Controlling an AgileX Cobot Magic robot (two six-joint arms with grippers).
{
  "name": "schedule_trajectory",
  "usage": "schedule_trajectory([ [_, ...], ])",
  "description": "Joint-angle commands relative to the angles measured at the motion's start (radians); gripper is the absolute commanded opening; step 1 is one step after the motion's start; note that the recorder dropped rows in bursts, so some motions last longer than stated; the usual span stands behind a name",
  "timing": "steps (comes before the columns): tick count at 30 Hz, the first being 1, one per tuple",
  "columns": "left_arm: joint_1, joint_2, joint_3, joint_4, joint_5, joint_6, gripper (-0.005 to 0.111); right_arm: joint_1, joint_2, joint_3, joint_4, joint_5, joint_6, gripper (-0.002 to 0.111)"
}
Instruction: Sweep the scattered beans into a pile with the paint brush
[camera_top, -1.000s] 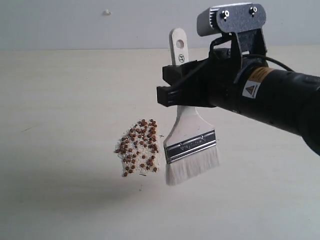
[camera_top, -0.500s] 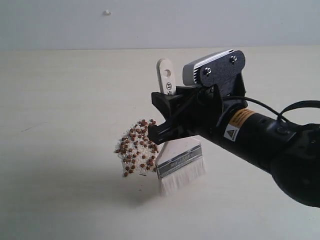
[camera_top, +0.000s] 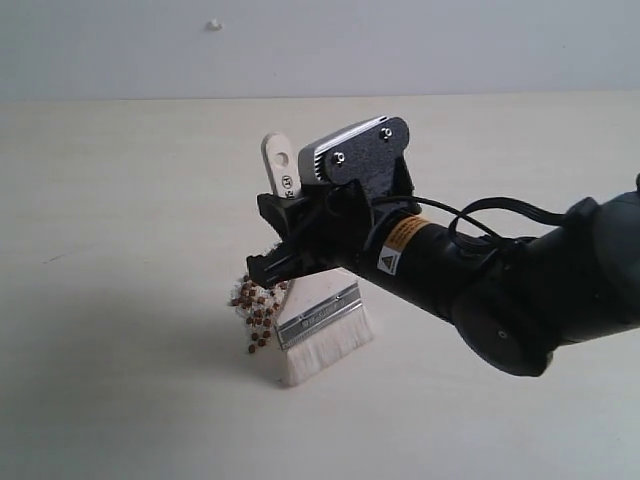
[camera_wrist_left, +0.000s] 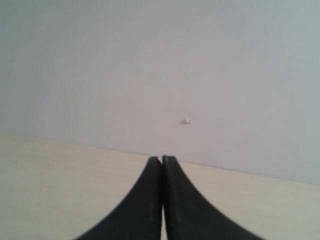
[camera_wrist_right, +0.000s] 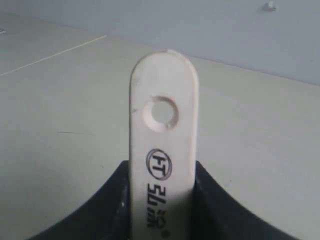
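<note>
My right gripper is shut on the cream handle of the paint brush, whose handle end with its hole sticks up between the black fingers. The silver ferrule and off-white bristles rest low on the table, right against the pile of reddish-brown beans and whitish crumbs. The gripper and brush hide the pile's right and upper part. My left gripper is shut with nothing in it and does not show in the exterior view.
The pale wooden table spreads all round the pile. A grey wall with a small white knob stands behind it. My right arm crosses the right half of the scene.
My right gripper has swung down and to the left with the brush. The bristles have come against the pile's right side, and the pile looks narrower and partly covered.
</note>
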Motion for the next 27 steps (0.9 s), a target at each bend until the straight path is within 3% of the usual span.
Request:
schedule_trajectory([
  [1,-0.005,0.001,0.003,0.000,0.001,-0.001,0.000,0.000,0.048,-0.064,0.006,-0.007,0.001,0.000],
  [20,-0.005,0.001,0.003,0.000,0.001,-0.001,0.000,0.000,0.076,-0.200,0.089,0.062,-0.048,0.000],
  [27,-0.005,0.001,0.003,0.000,0.001,-0.001,0.000,0.000,-0.038,-0.200,0.164,0.199,-0.031,0.000],
])
